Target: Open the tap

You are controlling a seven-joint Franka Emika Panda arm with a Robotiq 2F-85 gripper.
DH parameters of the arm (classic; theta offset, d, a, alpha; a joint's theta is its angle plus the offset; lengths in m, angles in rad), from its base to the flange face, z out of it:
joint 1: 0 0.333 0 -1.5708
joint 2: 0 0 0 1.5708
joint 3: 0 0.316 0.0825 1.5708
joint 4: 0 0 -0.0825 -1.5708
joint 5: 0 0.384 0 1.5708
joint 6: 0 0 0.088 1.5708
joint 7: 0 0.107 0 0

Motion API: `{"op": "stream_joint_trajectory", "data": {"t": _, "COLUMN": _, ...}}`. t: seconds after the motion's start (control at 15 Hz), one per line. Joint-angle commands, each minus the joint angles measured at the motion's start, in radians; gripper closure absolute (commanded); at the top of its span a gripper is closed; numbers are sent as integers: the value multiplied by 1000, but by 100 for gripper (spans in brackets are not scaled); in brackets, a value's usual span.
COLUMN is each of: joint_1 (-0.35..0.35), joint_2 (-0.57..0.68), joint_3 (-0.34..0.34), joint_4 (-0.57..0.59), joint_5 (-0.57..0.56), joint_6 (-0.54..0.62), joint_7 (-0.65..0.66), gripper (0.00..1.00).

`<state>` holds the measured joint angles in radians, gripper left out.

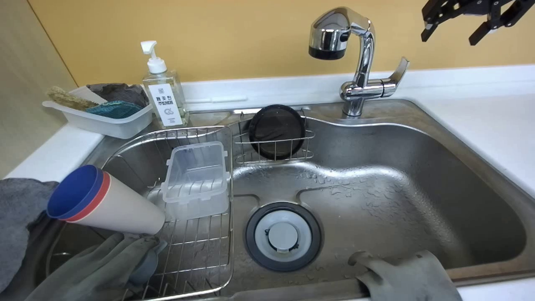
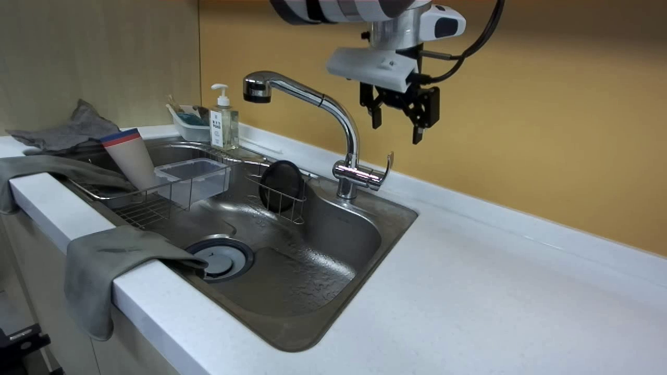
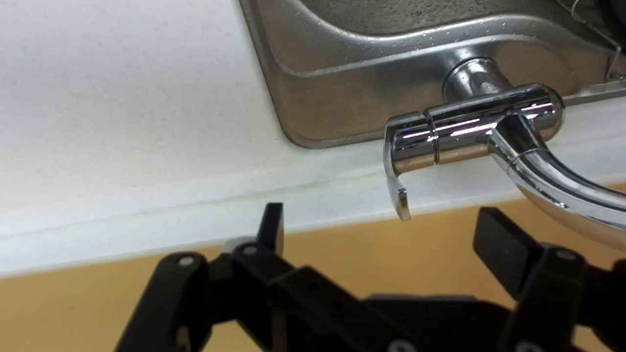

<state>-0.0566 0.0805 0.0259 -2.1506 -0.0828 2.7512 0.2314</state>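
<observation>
The tap is a shiny chrome faucet with a rounded spray head, seen in both exterior views and in the wrist view. Its flat lever handle angles upward from the side of the body; it also shows in an exterior view and in the wrist view. My black gripper is open and empty, above and beside the lever, in both exterior views. In the wrist view my gripper has the lever tip appearing between its spread fingers, not touching.
The steel sink has a wire rack holding a clear plastic box and stacked cups. A soap bottle and a sponge tray stand behind. The yellow wall rises close behind the tap. Grey cloths hang in front.
</observation>
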Motion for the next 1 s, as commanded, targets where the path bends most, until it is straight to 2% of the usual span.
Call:
{"op": "stream_joint_trajectory", "data": {"t": 0.0, "joint_1": 31, "joint_2": 90, "joint_3": -34, "joint_4": 101, "joint_5": -22, "joint_6": 15, "joint_7": 26, "gripper": 0}}
{"op": "stream_joint_trajectory", "data": {"t": 0.47, "joint_1": 64, "joint_2": 211, "joint_3": -66, "joint_4": 214, "joint_5": 3, "joint_6": -1, "joint_7": 4, "gripper": 0}}
{"op": "stream_joint_trajectory", "data": {"t": 0.93, "joint_1": 72, "joint_2": 284, "joint_3": -81, "joint_4": 268, "joint_5": 16, "joint_6": -25, "joint_7": -4, "gripper": 0}}
